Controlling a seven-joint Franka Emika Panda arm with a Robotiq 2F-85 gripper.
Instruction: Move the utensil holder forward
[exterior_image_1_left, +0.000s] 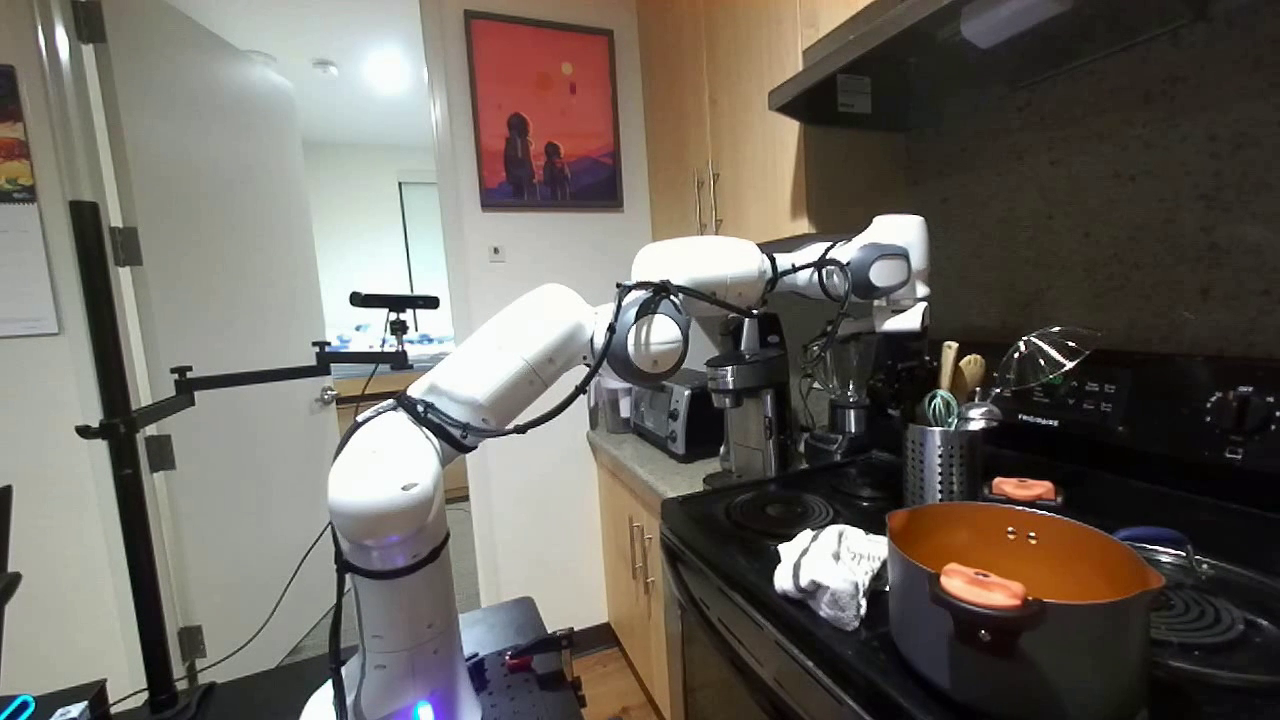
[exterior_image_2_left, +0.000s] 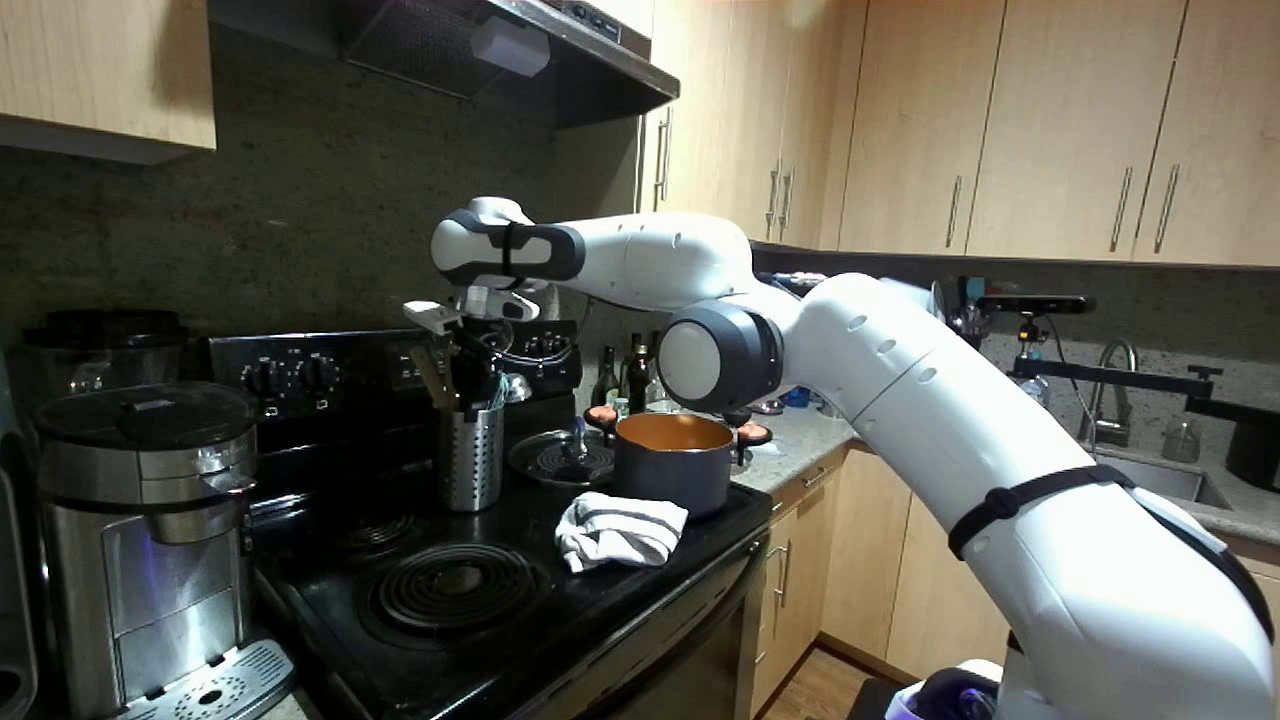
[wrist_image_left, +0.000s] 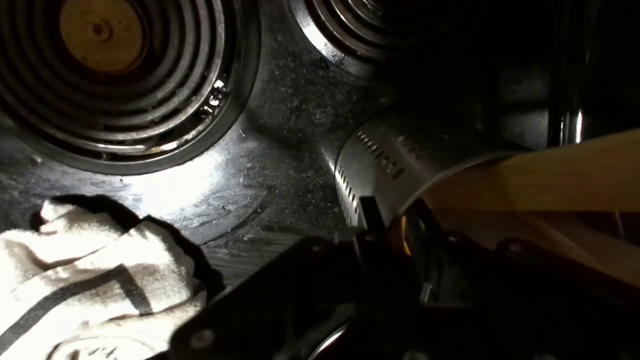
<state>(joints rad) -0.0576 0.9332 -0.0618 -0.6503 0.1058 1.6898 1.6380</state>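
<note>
Jaws of the gripper (wrist_image_left: 397, 212) stand close to each other astride the wall of the utensil holder (wrist_image_left: 375, 177), one finger outside the silvery metal and one inside the rim; whether they clamp it I cannot tell (that part of the wrist view is nearly black). With the holder as the hub of the dial there, a pale wooden handle (wrist_image_left: 565, 180) leaves it toward three o'clock, a crumpled white towel (wrist_image_left: 150, 270) with a dark stripe lies at eight, a coil burner (wrist_image_left: 105, 90) shows at ten and a second burner (wrist_image_left: 350, 20) at twelve.

In an exterior view the utensil holder (exterior_image_2_left: 472, 465) stands upright on the black stove (exterior_image_2_left: 545, 610), and the white arm (exterior_image_2_left: 660, 255) ends above it, at twelve o'clock. The orange-lined pot (exterior_image_2_left: 670, 485) is at three, with a glass lid (exterior_image_2_left: 545, 460) between the two as seen from there; the towel is at four, the coil burner at six, and a coffee machine (exterior_image_2_left: 150, 540) between eight and nine.

In an exterior view the utensil holder (exterior_image_1_left: 935, 465) has the pot at five o'clock, its rim hiding the holder's foot, and the towel between seven and eight. A teal whisk (exterior_image_1_left: 942, 408) and a shiny metal utensil (exterior_image_1_left: 978, 412) rise from the holder.
</note>
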